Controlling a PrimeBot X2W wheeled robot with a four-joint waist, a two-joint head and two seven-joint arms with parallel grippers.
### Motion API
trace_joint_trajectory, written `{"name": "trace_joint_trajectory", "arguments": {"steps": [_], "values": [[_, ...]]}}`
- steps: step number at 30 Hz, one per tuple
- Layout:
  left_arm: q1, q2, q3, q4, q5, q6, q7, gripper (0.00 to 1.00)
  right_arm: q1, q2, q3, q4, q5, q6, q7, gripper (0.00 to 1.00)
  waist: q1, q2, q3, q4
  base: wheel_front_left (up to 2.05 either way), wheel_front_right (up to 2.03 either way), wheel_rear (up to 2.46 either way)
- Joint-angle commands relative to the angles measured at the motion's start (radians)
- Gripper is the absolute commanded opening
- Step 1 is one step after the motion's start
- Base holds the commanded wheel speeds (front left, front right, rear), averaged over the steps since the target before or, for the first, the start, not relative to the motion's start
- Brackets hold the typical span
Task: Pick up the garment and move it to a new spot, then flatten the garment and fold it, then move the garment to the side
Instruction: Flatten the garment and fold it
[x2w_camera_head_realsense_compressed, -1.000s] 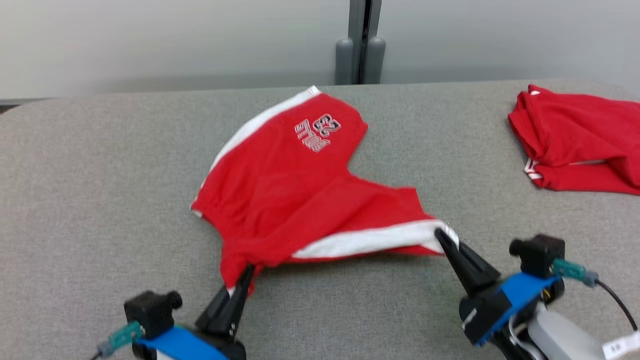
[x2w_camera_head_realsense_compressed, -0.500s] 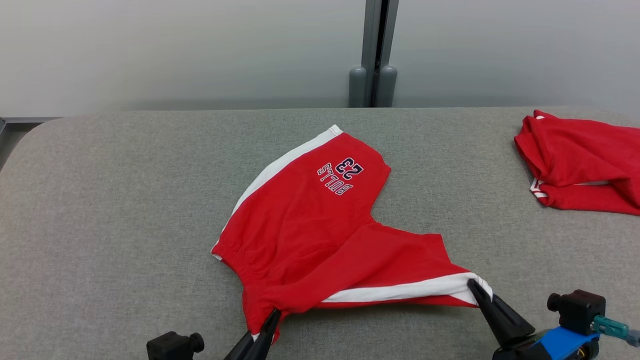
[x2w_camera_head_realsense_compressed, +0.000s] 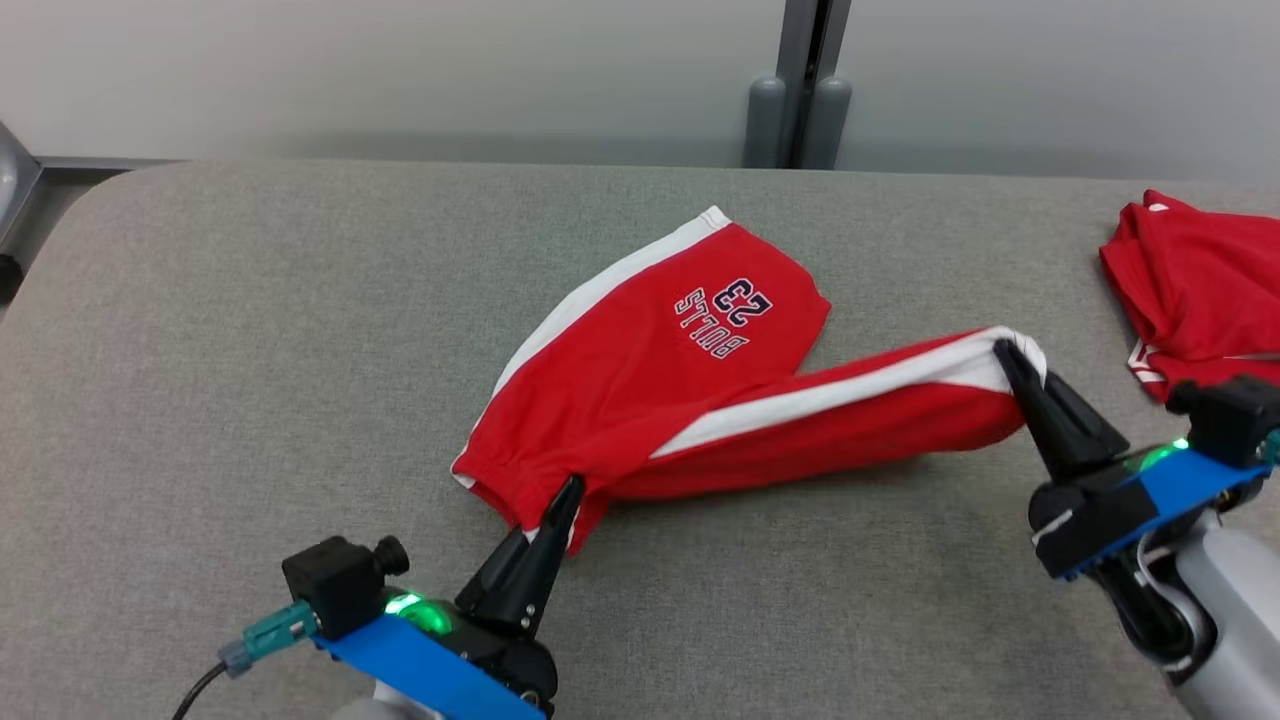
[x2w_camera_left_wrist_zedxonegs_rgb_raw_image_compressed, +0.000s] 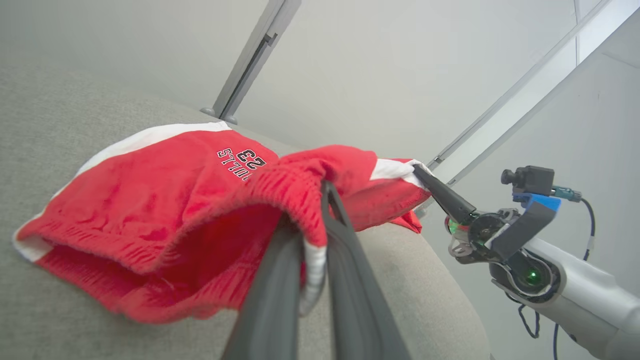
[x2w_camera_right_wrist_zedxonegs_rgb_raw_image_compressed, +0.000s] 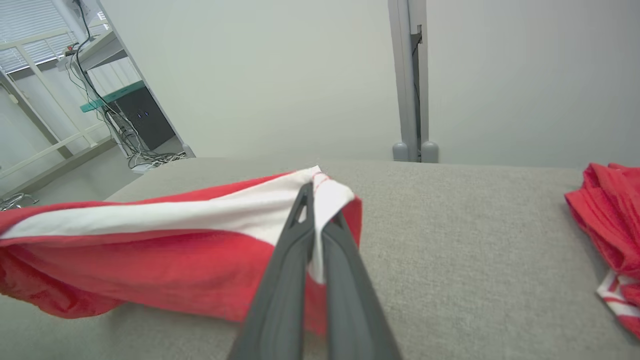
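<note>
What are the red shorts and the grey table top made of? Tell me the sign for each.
Red shorts: soft knitted fabric, probably cotton jersey, matte; it drapes limply and the waistband gathers. Grey table top: seemingly woven or felt-like cloth covering, matte; fine speckled texture.

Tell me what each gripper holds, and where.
The red shorts: left gripper pinches the waistband; right gripper pinches a leg hem at its white stripe.
</note>
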Motion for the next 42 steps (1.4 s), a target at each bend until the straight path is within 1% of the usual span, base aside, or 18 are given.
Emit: {"name": "trace_joint_trajectory", "arguments": {"steps": [1,6,7,12,14,16,19,20,26,31,32,33,34,40,42], "values": [[-0.035,-0.016,0.011,-0.007,-0.029,0.000,-0.004,0.00,-0.059,0.003,0.010,0.022,-0.002,0.000,0.002,0.00,-0.0001,-0.0001,0.032,0.024,0.00,0.00,0.00],[-0.112,-0.039,0.040,0.021,-0.097,-0.001,-0.004,0.00,-0.257,0.033,0.077,0.137,-0.016,0.000,0.030,0.00,-0.0001,-0.0001,0.099,0.056,0.00,0.00,0.00],[-0.126,-0.038,0.047,0.031,-0.096,-0.001,-0.004,0.00,-0.297,0.044,0.094,0.167,-0.019,0.000,0.035,0.00,-0.0001,-0.0001,0.112,0.063,0.00,0.00,0.00],[-0.181,-0.072,0.090,0.075,-0.106,-0.001,-0.004,0.00,-0.495,0.104,0.167,0.327,-0.027,0.000,0.063,0.00,-0.0001,-0.0001,0.180,0.103,0.00,0.00,0.00],[-0.205,-0.083,0.085,0.090,-0.106,-0.001,-0.004,0.00,-0.567,0.133,0.199,0.391,-0.028,0.000,0.070,0.00,-0.0001,-0.0001,0.206,0.119,0.00,0.00,0.00],[-0.233,-0.099,0.076,0.113,-0.107,-0.001,-0.004,0.00,-0.629,0.154,0.209,0.464,-0.011,0.000,0.069,0.00,-0.0001,-0.0001,0.230,0.140,0.00,0.00,0.00],[-0.278,-0.126,0.057,0.146,-0.107,-0.001,-0.004,0.00,-0.703,0.182,0.244,0.561,-0.019,0.000,0.071,0.00,-0.0001,-0.0001,0.263,0.171,0.00,0.00,0.00],[-0.278,-0.126,0.057,0.146,-0.107,-0.001,-0.004,0.00,-0.703,0.182,0.244,0.561,-0.019,0.000,0.071,0.00,-0.0001,-0.0001,0.263,0.171,0.00,0.00,0.00],[-0.343,-0.153,0.025,0.208,-0.092,-0.001,-0.004,0.00,-0.811,0.212,0.310,0.721,-0.042,0.000,0.071,0.00,-0.0001,-0.0001,0.313,0.199,0.00,0.00,0.00],[-0.371,-0.161,0.030,0.261,-0.033,-0.001,-0.004,0.00,-0.856,0.233,0.355,0.779,-0.053,0.000,0.051,0.00,-0.0001,-0.0001,0.332,0.202,0.00,0.00,0.00],[-0.375,-0.162,0.031,0.267,-0.017,-0.001,-0.004,0.29,-0.863,0.234,0.360,0.791,-0.049,0.000,0.047,0.41,-0.0001,-0.0001,0.333,0.200,0.00,0.00,0.00],[-0.373,-0.169,0.042,0.273,-0.007,-0.001,-0.004,0.50,-0.869,0.236,0.363,0.799,-0.044,0.000,0.043,0.96,-0.0001,-0.0001,0.334,0.199,0.00,0.00,0.00],[-0.367,-0.174,0.051,0.280,0.001,-0.001,-0.004,1.00,-0.873,0.238,0.369,0.807,-0.042,0.000,0.041,1.00,-0.0001,-0.0001,0.332,0.198,0.00,0.00,0.00],[-0.325,-0.179,0.099,0.314,0.114,-0.001,-0.004,1.00,-0.848,0.236,0.396,0.843,-0.027,0.000,0.023,1.00,-0.0001,-0.0001,0.302,0.197,0.00,0.00,0.00],[-0.297,-0.196,0.117,0.312,0.133,-0.001,-0.004,1.00,-0.828,0.236,0.404,0.849,-0.018,0.000,0.019,1.00,-0.0001,-0.0001,0.290,0.197,0.00,0.00,0.00]]}}
